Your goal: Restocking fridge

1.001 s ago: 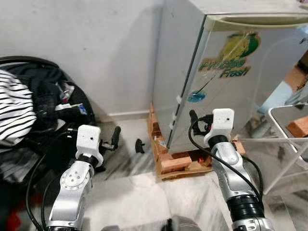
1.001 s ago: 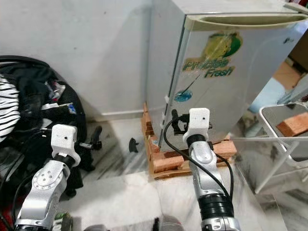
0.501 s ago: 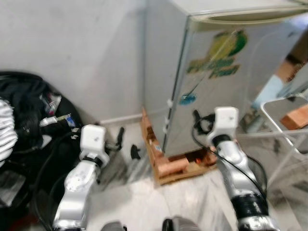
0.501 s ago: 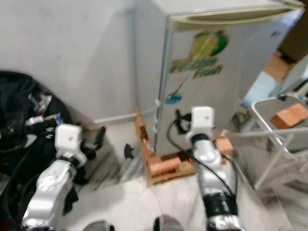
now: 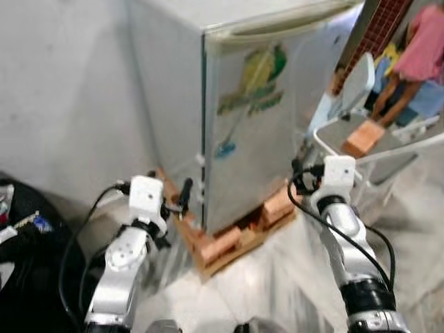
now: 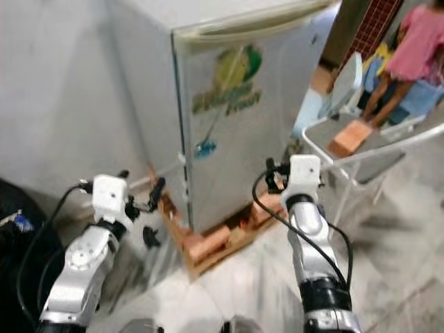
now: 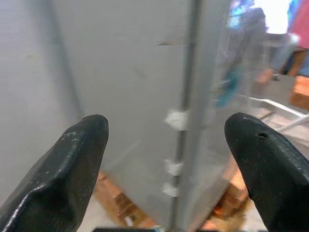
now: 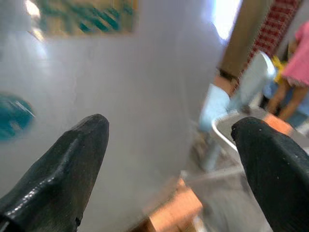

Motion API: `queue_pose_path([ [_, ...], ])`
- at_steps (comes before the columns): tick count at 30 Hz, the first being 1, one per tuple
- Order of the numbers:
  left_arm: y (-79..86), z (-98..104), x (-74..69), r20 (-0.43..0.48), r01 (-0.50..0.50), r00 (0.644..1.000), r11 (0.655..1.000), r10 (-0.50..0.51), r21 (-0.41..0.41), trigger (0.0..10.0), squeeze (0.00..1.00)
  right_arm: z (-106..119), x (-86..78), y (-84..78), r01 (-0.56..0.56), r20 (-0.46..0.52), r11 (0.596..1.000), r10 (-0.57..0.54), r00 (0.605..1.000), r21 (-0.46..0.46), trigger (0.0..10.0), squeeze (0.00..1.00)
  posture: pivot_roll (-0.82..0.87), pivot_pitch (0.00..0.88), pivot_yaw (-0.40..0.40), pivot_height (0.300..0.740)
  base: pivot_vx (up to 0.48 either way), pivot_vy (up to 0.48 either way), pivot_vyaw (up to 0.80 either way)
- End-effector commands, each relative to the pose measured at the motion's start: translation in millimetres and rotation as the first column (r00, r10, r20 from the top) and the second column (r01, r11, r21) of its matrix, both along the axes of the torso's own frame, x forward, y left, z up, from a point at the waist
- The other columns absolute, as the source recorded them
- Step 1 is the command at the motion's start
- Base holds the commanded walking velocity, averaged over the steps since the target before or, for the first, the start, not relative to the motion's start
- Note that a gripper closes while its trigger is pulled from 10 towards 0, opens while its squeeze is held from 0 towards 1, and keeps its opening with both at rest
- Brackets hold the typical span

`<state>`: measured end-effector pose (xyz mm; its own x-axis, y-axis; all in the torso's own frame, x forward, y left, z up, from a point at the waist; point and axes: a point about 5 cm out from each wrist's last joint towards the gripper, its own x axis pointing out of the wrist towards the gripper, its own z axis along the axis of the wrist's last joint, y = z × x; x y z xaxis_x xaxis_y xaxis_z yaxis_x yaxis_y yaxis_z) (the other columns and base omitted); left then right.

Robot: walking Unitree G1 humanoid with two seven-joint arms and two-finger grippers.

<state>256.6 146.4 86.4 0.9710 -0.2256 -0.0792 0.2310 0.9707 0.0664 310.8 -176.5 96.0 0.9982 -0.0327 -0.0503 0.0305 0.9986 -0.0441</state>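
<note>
A small silver fridge (image 5: 243,118) with a green "Fresh" sticker stands shut on bricks and wood (image 5: 223,243) against a white wall. My left gripper (image 5: 182,201) is held up near the fridge's left front corner, open and holding nothing. In the left wrist view its fingers (image 7: 72,164) stand wide apart before the fridge's side and door seam (image 7: 186,96). My right gripper (image 5: 300,172) hovers by the door's lower right, open and holding nothing. In the right wrist view its fingers (image 8: 63,169) frame the door (image 8: 120,72).
A black bag (image 5: 21,236) lies on the floor at the left. Right of the fridge stands a white metal-framed chair (image 5: 350,149) with a brick (image 5: 362,137) on it. A person in a pink top (image 5: 423,48) stands behind it. Pale marble floor (image 5: 277,277) lies in front.
The whole picture has swung, so the camera moved: the fridge now sits further left and the person has come into view. Both arms keep their raised pose with grippers open.
</note>
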Motion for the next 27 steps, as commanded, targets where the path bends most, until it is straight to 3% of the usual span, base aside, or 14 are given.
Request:
queue_pose_path([
  [1,5.0,-2.0,-1.4,-0.010,-0.015,1.000,1.000,0.015,0.007,10.0,0.00,-1.2,-1.9,6.1,-0.023,0.000,1.000,0.023,1.000,0.001,10.0,0.00,0.10,0.020,-0.036,0.740,0.000,0.000,0.00],
  [9,6.7,-3.0,-0.9,-0.020,-0.035,0.999,0.999,0.035,-0.004,10.0,0.00,-0.7,-1.5,4.6,-0.020,0.003,1.000,0.020,1.000,-0.001,10.0,0.00,0.10,0.019,-0.036,0.740,0.000,0.000,0.00],
  [19,20.1,-5.8,-4.9,-0.023,-0.060,0.998,0.998,0.060,0.035,10.0,0.00,-13.5,-25.8,-6.2,-0.002,-0.048,1.000,0.002,0.999,0.000,10.0,0.00,0.09,0.029,-0.034,0.740,0.000,0.135,-0.77],
  [27,23.3,-4.5,-3.4,-0.015,-0.070,0.997,0.996,0.071,0.047,10.0,0.00,-13.8,-31.2,-7.9,0.005,-0.054,1.000,-0.005,0.999,-0.003,10.0,0.00,0.08,0.037,-0.030,0.740,0.000,0.000,-0.12],
])
